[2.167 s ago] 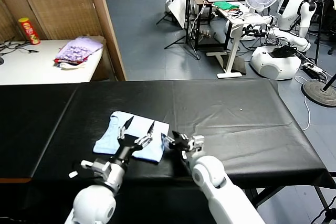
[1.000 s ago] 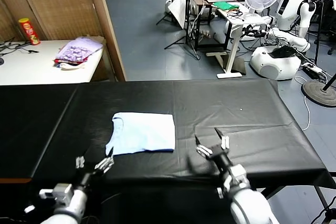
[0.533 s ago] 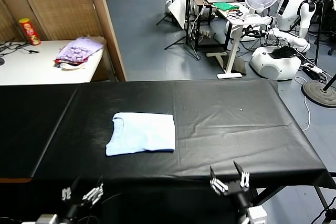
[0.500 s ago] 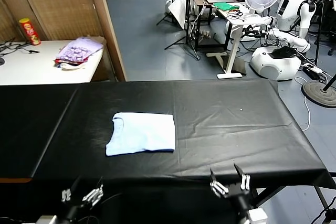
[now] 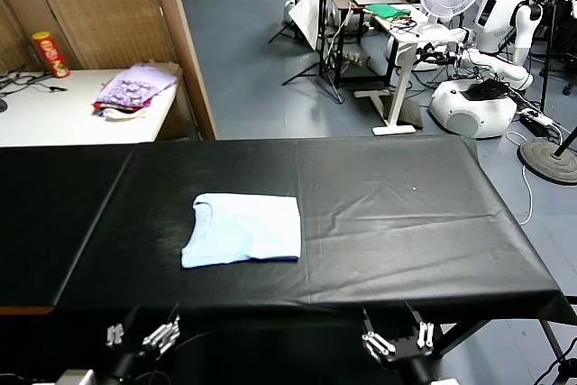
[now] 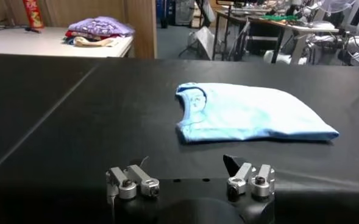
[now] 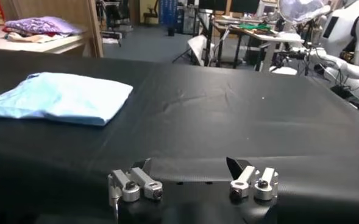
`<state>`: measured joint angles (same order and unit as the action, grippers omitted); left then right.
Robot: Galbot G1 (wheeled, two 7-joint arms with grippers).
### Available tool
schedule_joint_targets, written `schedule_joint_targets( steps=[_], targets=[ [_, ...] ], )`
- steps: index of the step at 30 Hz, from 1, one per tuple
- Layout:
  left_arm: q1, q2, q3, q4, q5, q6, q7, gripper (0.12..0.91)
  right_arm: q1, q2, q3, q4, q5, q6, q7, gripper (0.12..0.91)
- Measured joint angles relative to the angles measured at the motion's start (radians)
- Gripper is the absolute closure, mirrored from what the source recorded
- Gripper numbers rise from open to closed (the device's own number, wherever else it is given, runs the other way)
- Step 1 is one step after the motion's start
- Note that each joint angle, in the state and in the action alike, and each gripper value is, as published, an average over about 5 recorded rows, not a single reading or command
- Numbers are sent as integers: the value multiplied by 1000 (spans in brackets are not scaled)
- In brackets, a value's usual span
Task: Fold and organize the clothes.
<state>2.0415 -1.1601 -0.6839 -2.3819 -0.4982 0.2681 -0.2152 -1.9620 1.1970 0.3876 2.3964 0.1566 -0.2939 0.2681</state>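
**Folded shirt lies alone as both arms drop below the table's near edge**

Head view shows the long black-covered table (image 5: 388, 214) filling the middle of the scene, its cloth faintly creased toward the right end. On it, left of centre and nearer the front edge than the back, lies the pale light-blue T-shirt (image 5: 242, 229), folded into a flat rectangle with its neckline at the left end; the left wrist view shows a small printed logo just beside that neckline. Nothing touches the shirt.

Compared with the earlier frames, the shirt was a rumpled shape under both grippers about two seconds ago; a second ago it already lay squared off as now, and it has not shifted since. The arms have pulled back: a second ago both grippers were over the front edge of the table, half a second ago they were below it, and now they sit at about the same spot.

Behind the table's far left corner, a white side table (image 5: 54, 114) carries a purple patterned pile of clothes (image 5: 135, 87) and a red can (image 5: 50, 52).

The left gripper (image 5: 141, 334) hangs below the front edge at the left, fingers spread wide, holding nothing. The right gripper (image 5: 398, 338) hangs below the front edge right of centre, likewise wide apart and empty.
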Motion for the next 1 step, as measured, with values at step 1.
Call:
schedule_joint_targets(
  steps=[1],
  targets=[
    [0, 0, 0, 0, 0, 0, 0, 232, -1, 0, 0, 0, 0, 0, 0, 227]
  ],
)
